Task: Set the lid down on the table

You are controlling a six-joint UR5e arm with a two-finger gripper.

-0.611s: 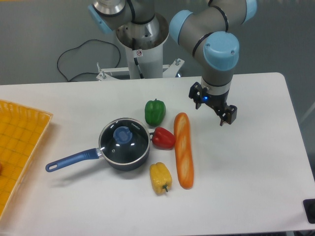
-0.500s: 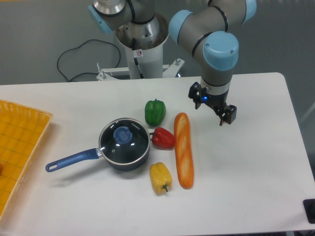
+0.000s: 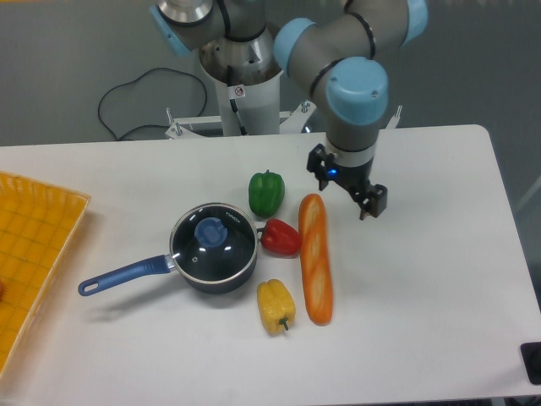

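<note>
While the lid sits on the saucepan, at about nine o'clock from the red pepper, nothing of the task is done: grasping the blue knob, lifting and setting it on the table all remain. The gripper hangs empty above the baguette's twelve o'clock end, fingers apart. Compared with half a second ago, it has shifted toward nine o'clock, nearer the pan.
</note>
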